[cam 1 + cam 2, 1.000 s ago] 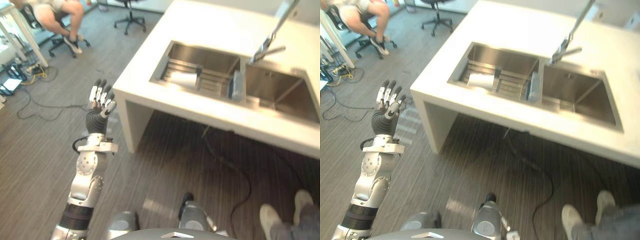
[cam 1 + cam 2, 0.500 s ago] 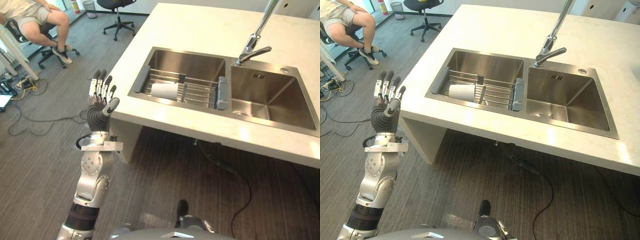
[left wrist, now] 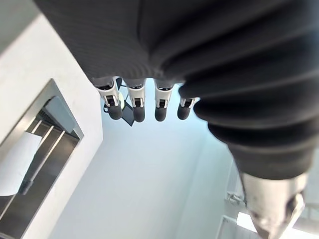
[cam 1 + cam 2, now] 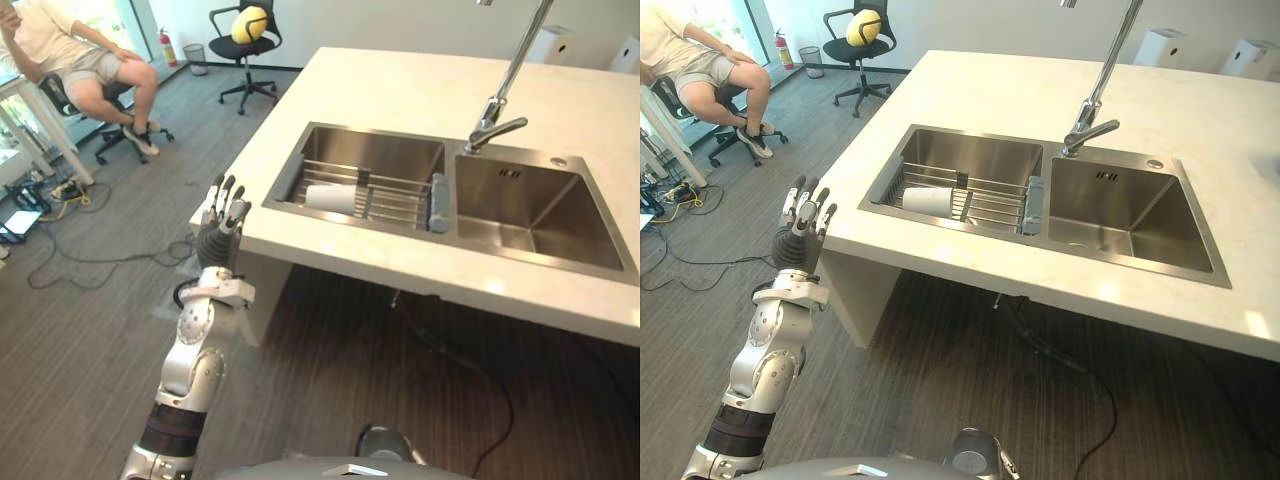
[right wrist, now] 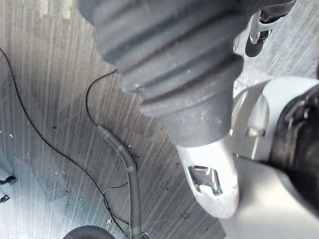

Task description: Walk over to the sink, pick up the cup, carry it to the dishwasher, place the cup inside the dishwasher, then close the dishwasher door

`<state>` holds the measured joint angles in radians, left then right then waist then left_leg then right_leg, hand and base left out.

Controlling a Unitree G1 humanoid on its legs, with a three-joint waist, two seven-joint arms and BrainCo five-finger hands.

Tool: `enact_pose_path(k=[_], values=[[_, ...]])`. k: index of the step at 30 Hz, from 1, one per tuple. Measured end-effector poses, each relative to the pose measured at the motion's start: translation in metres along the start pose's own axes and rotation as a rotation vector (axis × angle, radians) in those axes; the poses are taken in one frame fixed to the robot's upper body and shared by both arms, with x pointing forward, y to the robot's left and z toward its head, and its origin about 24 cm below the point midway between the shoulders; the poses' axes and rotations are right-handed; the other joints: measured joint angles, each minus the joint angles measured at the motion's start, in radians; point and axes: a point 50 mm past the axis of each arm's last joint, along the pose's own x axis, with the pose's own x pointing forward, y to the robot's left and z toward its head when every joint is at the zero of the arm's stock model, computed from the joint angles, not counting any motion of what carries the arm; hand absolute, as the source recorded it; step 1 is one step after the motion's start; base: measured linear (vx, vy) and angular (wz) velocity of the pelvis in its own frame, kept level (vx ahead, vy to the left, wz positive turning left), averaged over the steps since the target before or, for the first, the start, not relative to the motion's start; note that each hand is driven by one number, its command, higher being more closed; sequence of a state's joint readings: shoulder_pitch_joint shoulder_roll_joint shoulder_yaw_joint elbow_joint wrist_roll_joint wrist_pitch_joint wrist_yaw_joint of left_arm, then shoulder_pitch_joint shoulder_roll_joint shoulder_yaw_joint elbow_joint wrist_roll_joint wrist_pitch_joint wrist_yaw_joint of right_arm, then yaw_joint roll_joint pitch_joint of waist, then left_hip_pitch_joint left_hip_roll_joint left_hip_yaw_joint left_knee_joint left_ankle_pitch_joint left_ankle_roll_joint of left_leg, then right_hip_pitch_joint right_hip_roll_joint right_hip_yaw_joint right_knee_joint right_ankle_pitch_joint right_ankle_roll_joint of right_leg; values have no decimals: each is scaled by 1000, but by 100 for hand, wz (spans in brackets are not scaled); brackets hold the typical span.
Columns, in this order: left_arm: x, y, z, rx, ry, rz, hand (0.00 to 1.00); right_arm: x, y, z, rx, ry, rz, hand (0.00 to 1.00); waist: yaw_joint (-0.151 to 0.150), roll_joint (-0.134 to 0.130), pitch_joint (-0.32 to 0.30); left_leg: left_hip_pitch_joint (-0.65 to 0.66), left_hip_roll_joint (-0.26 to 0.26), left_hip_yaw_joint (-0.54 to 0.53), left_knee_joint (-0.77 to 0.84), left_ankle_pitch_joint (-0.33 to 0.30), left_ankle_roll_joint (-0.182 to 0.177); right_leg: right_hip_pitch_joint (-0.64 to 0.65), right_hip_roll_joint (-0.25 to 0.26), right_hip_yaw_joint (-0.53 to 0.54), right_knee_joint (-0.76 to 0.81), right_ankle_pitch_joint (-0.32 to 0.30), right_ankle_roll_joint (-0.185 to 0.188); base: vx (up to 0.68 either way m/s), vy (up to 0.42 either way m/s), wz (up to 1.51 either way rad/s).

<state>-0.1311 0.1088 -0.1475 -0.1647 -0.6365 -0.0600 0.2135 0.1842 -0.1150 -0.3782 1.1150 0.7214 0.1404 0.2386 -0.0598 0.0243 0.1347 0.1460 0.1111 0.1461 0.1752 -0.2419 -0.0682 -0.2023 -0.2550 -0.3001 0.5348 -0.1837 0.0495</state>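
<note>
A white cup (image 4: 330, 197) lies on its side on a wire rack (image 4: 385, 200) in the left basin of a steel double sink (image 4: 300, 165), set in a white counter (image 4: 400, 90). The cup (image 3: 15, 164) also shows past my fingertips in the left wrist view. My left hand (image 4: 222, 216) is raised upright in front of the counter's near left corner, fingers (image 3: 134, 102) straight, open and holding nothing, well short of the cup. In the right wrist view, my right hand (image 5: 164, 59) hangs low over the striped floor.
A tall faucet (image 4: 497, 100) stands behind the divider, with a grey pad (image 4: 438, 188) on it and the right basin (image 4: 530, 205) beside. A person (image 4: 90, 60) sits far left near floor cables (image 4: 70, 250). An office chair (image 4: 245, 40) stands at the back. A hose (image 4: 450, 350) lies under the counter.
The camera has shifted: the whole counter and sink now sit squarer and lower in view, and shoes at lower right have left the picture. My left hand stays raised and open.
</note>
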Motion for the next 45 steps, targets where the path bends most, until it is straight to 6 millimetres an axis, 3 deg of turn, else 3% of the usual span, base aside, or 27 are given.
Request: enact_pose_path(k=[1, 2, 3, 4, 5, 6, 8, 11, 12, 13, 15, 16, 18, 21, 25, 28, 30, 32, 40, 45], values=[[0, 2, 0, -3, 2, 16, 0, -1, -2, 2, -8, -2, -10, 0, -4, 8, -5, -5, 16, 15, 15, -9, 12, -4, 4, -14, 27, -28, -9, 152, -276, 36], [1, 7, 1, -12, -7, 51, 0, -2, -7, 6, -19, -5, -25, 0, -7, 21, -6, -64, 66, 48, 218, -38, 69, 16, 22, -33, 29, -73, -17, 185, -280, 32], [3, 7, 2, -25, -17, 66, 0, -5, -15, 12, -24, -18, -52, 0, -9, 59, 23, -228, 147, 51, 568, 48, 176, 50, 62, -59, 19, -99, -32, 166, -308, 14], [1, 11, 1, -22, -16, 90, 0, -6, -17, 16, -29, -27, -62, 0, 5, 74, 25, -277, 166, 29, 667, 148, 175, 75, 72, -52, -7, -99, -36, 303, -281, -21], [0, 18, 5, -5, -39, 126, 0, -7, -18, 23, -39, -46, -64, 0, 25, 79, 43, -339, 169, 5, 768, 177, 113, 144, 84, -47, -66, -92, -47, 381, -255, -33], [3, 17, 11, 5, -75, 114, 0, -8, -20, 29, -43, -63, -70, 0, 25, 82, 45, -360, 160, 28, 768, 126, 65, 206, 84, -61, -114, -72, -45, 441, -201, -20], [4, 15, 20, 30, -131, 84, 0, -8, -20, 32, -44, -70, -66, 0, 39, 73, 44, -363, 123, 68, 640, 101, 46, 274, 85, -63, -177, -63, -45, 312, -139, -18], [2, 6, 38, 26, -215, 39, 0, -2, -2, 41, -49, -90, -14, 0, 54, 60, 47, -369, 34, 25, 350, 131, -1, 308, 87, -30, -222, -61, -43, 365, -95, -42], [1, 5, 43, 25, -237, 34, 0, -1, 3, 45, -43, -95, -1, 0, 60, 60, 46, -359, 3, 7, 243, 157, -17, 311, 88, -10, -231, -61, -38, 237, 3, -50], [1, 4, 47, 28, -252, 31, 0, 0, 6, 47, -12, -100, 8, 0, 65, 60, 46, -331, -26, 6, 109, 222, -21, 328, 89, 6, -246, -63, -20, 304, 41, -51], [1, 3, 48, 51, -260, 26, 0, -1, 4, 47, 33, -102, 2, 0, 63, 70, 40, -276, -52, 3, -38, 398, 10, 362, 110, 17, -263, -76, 5, 310, 88, -44], [1, 3, 50, 71, -268, 22, 0, -1, 1, 46, 57, -101, -9, 0, 63, 78, 32, -257, -49, 17, -70, 443, 37, 371, 129, 20, -265, -88, 24, 302, 131, -18], [2, 1, 56, 122, -293, 3, 0, 1, 2, 31, 129, -82, -11, 0, 43, 39, 4, -198, -75, 17, -199, 419, 33, 361, 102, 19, -259, -108, 44, 298, 131, -2], [3, 2, 59, 142, -295, 9, 0, 3, 5, 15, 194, -61, -13, 0, 44, 0, 5, -191, -111, 23, -250, 420, 38, 346, 72, 19, -276, -102, 53, 168, 95, -3], [3, -4, 53, 165, -257, -51, 0, 1, -1, 12, 188, -56, -37, 0, 44, -2, 8, -152, -120, 32, -251, 409, 52, 397, 68, 22, -318, -64, 52, 59, 56, -8], [4, -14, 32, 297, -160, -144, 0, 1, 0, 16, 177, -66, -30, 0, 42, 3, 9, -151, -115, 46, -255, 406, 55, 395, 71, 43, -351, -61, 54, -96, 12, -30], [9, -7, 3, 596, -49, -196, 0, 1, 2, 19, 172, -74, -17, 0, 25, 17, 9, -151, -101, 50, -262, 408, 57, 395, 81, 50, -382, -56, 65, -171, -3, -29], [13, -3, -9, 840, -22, -257, 0, 2, 4, 23, 159, -80, -4, 0, 5, 30, 12, -152, -91, 51, -262, 411, 58, 391, 90, 51, -385, -56, 60, -146, 14, -12], [28, 13, 15, 1403, -147, -385, 0, -2, -4, 24, 145, -67, -8, 0, 1, 39, 10, -176, -84, 50, -262, 402, 62, 383, 99, 42, -441, -21, 52, -39, 19, -7], [25, 24, 11, 1570, -165, -412, 0, -2, -5, 29, 235, -80, -6, 0, 4, 3, 18, -177, -103, 51, -262, 397, 63, 396, 89, 40, -464, 1, 72, 96, -20, 0]])
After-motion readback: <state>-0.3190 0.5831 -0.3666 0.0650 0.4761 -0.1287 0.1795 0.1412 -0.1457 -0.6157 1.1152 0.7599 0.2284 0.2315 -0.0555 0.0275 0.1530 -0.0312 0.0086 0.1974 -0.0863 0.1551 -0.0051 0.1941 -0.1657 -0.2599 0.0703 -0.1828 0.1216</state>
